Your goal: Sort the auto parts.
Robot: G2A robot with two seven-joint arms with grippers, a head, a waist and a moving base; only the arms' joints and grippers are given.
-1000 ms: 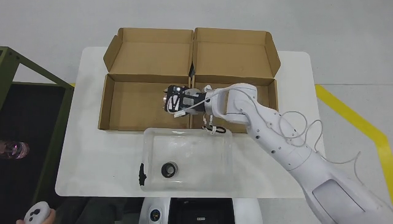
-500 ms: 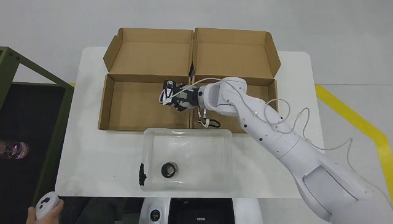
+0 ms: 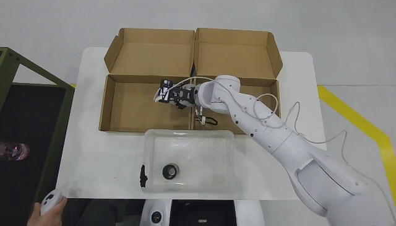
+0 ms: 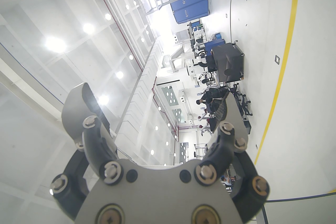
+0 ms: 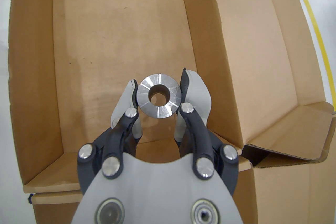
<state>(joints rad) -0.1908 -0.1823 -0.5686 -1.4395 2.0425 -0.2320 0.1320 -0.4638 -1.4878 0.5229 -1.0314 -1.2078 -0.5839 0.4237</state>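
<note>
The right arm runs from the lower right of the top view up to the centre of the frame, with its wrist crossing the wall between two open cardboard boxes. The right claw (image 3: 164, 95) hangs over the right end of the left cardboard box (image 3: 127, 111), its fingers pinched on the rim of a steel ring (image 5: 159, 99) held above the box floor. The left claw (image 4: 155, 99) points up at a hall ceiling with its fingers spread wide. At lower centre, a dark ring (image 3: 170, 171) lies in a clear bin (image 3: 185, 133) on the white surface (image 3: 86, 164).

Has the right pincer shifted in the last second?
Yes. The right pincer, gripping the metal ring, moved farther over the left cardboard box, away from the divider between the boxes.
</note>
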